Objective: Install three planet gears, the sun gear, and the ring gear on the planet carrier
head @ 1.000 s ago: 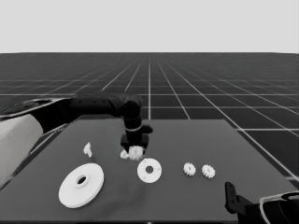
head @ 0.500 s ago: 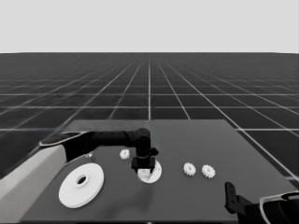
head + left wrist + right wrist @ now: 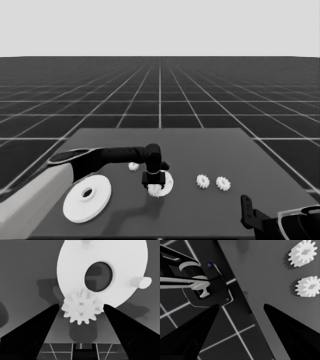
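My left gripper (image 3: pixel 153 186) reaches in from the left and hangs over the near-left rim of the smaller round part (image 3: pixel 168 180), the planet carrier. It is shut on a planet gear (image 3: pixel 81 309), which fills the gap between the two fingertips (image 3: pixel 53 310). In the left wrist view the gear overlaps the edge of the smaller round part (image 3: pixel 75 265), beside its dark centre hole; a short peg (image 3: pixel 140 282) stands on its face. The larger round part (image 3: pixel 87 197), the ring gear, lies flat at the front left. My right gripper (image 3: pixel 241 306) is parked open at the table's near right corner.
One loose gear (image 3: pixel 133 166) lies just behind the left arm. Two more gears (image 3: pixel 202 181) (image 3: pixel 223 183) lie side by side right of the smaller round part, also seen as gears (image 3: pixel 303 252) (image 3: pixel 308 286) from the right wrist. Dark machinery (image 3: pixel 207 285) shows past the table edge.
The left gripper lifted one gear from the pair behind, carried it right and toward the front, and lowered it onto the smaller round part's rim. The right arm has not moved.
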Tool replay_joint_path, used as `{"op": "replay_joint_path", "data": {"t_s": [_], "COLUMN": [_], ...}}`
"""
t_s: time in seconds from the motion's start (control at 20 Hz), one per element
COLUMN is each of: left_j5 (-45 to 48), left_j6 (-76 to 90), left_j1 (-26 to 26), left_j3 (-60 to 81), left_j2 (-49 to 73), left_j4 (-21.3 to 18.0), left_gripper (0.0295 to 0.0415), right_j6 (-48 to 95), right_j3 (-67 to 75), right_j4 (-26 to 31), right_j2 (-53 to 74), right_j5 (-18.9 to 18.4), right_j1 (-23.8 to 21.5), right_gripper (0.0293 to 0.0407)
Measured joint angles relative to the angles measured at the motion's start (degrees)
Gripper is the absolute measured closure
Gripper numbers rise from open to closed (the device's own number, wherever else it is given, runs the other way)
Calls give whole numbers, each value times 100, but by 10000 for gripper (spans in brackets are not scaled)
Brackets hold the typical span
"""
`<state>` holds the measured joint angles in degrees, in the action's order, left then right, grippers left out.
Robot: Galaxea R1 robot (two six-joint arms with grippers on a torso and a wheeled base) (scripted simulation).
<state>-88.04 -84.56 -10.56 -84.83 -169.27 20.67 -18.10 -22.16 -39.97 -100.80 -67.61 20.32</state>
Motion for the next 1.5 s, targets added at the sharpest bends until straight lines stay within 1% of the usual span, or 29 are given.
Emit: {"op": "replay_joint_path", "data": {"t_s": [0.1,0.35,0.4,0.45,0.5,0.55,0.6,0.7,0.85,0.9,0.95,1.05,1.15,1.35,1.4,1.45,1.5], "left_j5": [1,1,-276,-287,-247,-220,-206,-195,-191,-237,-271,-293,-297,-298,199,506,713], "left_j6": [1,1,-484,-667,-682,-655,-626,-590,-571,775,1666,2598,2955,3132,3129,3242,3410], "left_j1": [-1,-1,671,1376,1802,2045,2181,2300,2344,2323,2314,2297,2286,2278,1638,1009,668], "left_j3": [-1,-2,694,904,907,866,828,784,762,86,-644,-1651,-2087,-2311,-2286,-2534,-2880], "left_j2": [0,-1,158,179,167,155,147,137,133,595,906,910,826,768,781,686,549], "left_j4": [1,2,-837,-1443,-1818,-2039,-2167,-2285,-2335,-2325,-2303,-2272,-2260,-2254,-1580,-1184,-986], "left_gripper": [326,326,326,326,326,326,326,326,326,326,326,326,326,326,326,326,326], "right_j6": [0,0,0,0,0,0,0,0,0,0,0,0,0,0,0,0,0], "right_j3": [0,0,0,0,0,0,0,0,0,0,0,0,0,0,0,0,0], "right_j4": [0,0,0,0,0,0,0,0,0,0,0,0,0,0,0,0,0], "right_j2": [0,0,0,0,0,0,0,0,0,0,0,0,0,0,0,0,0], "right_j5": [0,0,0,0,0,0,0,0,0,0,0,0,0,0,0,0,0], "right_j1": [0,0,0,0,0,0,0,0,0,0,0,0,0,0,0,0,0], "right_gripper": [315,315,315,315,315,315,315,315,315,315,315,315,315,315,315,315,315]}}
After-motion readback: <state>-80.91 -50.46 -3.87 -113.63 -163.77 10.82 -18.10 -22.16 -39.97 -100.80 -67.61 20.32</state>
